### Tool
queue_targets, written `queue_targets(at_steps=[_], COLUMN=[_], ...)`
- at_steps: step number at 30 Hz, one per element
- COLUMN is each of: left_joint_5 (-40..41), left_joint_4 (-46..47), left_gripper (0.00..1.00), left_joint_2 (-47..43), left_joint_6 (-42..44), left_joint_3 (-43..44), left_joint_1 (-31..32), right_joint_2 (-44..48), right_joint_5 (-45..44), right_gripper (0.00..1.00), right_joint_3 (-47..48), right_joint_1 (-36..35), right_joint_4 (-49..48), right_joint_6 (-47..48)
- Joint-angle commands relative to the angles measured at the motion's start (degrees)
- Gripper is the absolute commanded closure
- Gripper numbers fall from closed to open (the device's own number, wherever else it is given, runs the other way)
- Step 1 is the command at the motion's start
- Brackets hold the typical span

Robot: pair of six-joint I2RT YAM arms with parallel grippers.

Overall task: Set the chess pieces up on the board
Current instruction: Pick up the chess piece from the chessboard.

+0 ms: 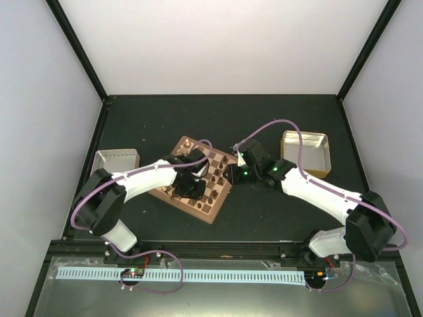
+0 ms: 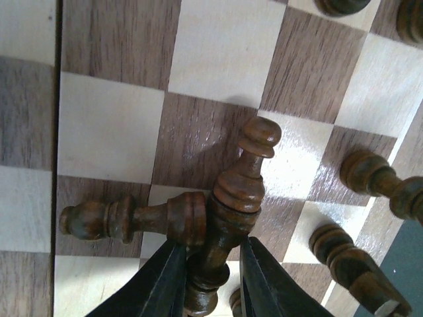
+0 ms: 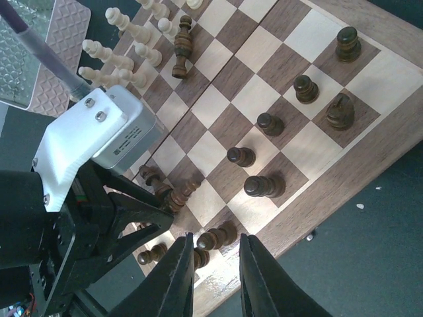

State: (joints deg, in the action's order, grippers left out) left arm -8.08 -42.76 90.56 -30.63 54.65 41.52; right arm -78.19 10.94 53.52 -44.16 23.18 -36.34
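Note:
The board lies at an angle in the middle of the table, with dark chess pieces standing along its right side and cream ones along the left side. My left gripper is shut on a tilted dark brown piece. A second dark piece lies on its side against that one. My right gripper hovers over the board's right edge, its jaws narrowly apart. A dark pawn shows in the gap below them, and neither finger touches it.
A metal tray sits left of the board and another to its right. The left arm's white wrist hangs close beside my right gripper. More dark pieces crowd the squares around the held one. A tall dark piece is among the cream ones.

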Motion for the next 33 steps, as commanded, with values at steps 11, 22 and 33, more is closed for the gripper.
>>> queue_targets(at_steps=[11, 22, 33], left_joint_5=[3.09, 2.12, -2.16], left_joint_4=[-2.12, -1.3, 7.26], left_gripper=[0.8, 0.99, 0.98], left_joint_2=[3.97, -1.13, -10.14], left_joint_6=[0.03, 1.79, 4.49], left_joint_3=[4.68, 5.7, -0.23], left_joint_1=[0.43, 0.33, -0.08], right_joint_2=[3.35, 4.14, 1.47], right_joint_5=[-2.38, 5.07, 14.98], right_gripper=[0.78, 0.73, 0.54], right_joint_3=[-1.45, -4.66, -7.45], right_joint_1=[-0.05, -0.05, 0.03], right_joint_4=[-1.3, -8.25, -17.71], right_joint_6=[-1.22, -2.92, -11.6])
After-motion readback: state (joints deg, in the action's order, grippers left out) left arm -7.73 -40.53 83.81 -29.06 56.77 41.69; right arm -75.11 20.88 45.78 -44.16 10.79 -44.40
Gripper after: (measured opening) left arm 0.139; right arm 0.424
